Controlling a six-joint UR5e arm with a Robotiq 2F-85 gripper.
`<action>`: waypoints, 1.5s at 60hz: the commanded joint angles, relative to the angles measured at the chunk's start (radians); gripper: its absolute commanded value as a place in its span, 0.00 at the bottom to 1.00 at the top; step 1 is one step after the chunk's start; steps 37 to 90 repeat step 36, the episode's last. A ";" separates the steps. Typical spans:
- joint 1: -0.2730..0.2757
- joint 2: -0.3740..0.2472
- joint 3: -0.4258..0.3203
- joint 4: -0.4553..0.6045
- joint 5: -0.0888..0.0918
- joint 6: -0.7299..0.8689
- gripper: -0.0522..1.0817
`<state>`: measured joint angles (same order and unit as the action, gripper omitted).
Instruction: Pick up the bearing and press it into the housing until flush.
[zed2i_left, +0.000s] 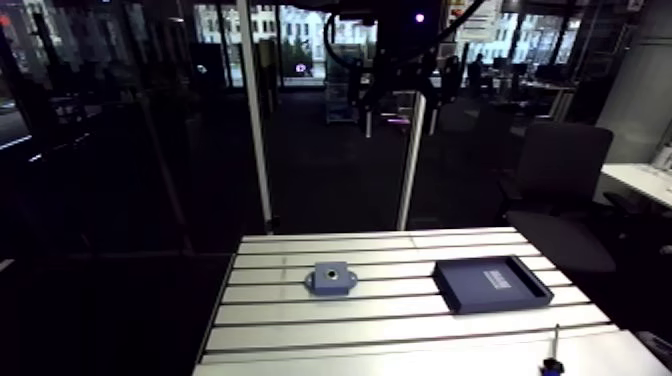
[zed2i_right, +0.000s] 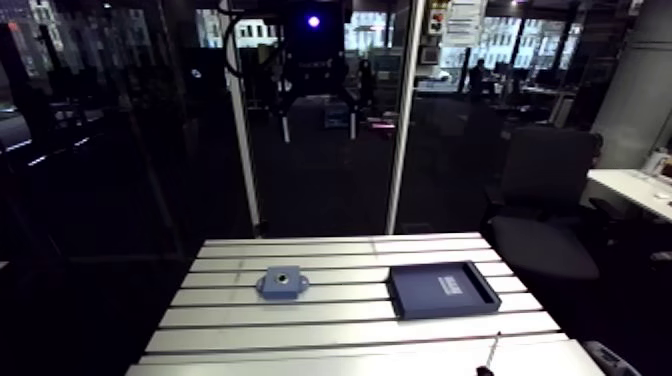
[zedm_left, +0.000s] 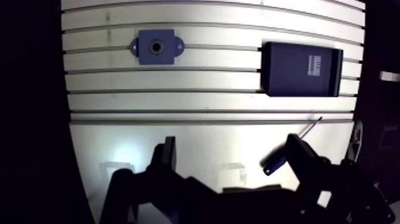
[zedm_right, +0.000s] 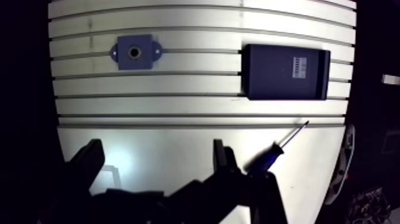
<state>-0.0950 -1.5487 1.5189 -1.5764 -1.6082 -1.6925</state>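
The blue-grey housing (zedm_left: 157, 46), a flat block with two ears and a round dark bore in its middle, lies on the slotted table (zedm_left: 202, 100) far ahead of my gripper (zedm_left: 232, 158). In the arm view the housing (zed2i_left: 331, 277) sits left of the table's centre. I cannot tell whether a ring sits inside the bore. No loose bearing shows in any view. The gripper hangs high above the table's near part, open, with only bare table between its two dark fingers (zedm_left: 166, 156).
A dark, shallow rectangular tray (zedm_left: 302, 68) with a pale label lies to the right of the housing (zed2i_left: 492, 283). A blue-handled screwdriver (zedm_right: 277, 149) lies near the table's front right corner, close beside one finger in the wrist view.
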 joint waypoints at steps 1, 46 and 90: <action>0.000 0.000 0.013 0.002 0.003 0.006 0.05; 0.000 0.000 0.020 0.002 0.002 0.009 0.05; 0.000 0.000 0.020 0.002 0.002 0.009 0.05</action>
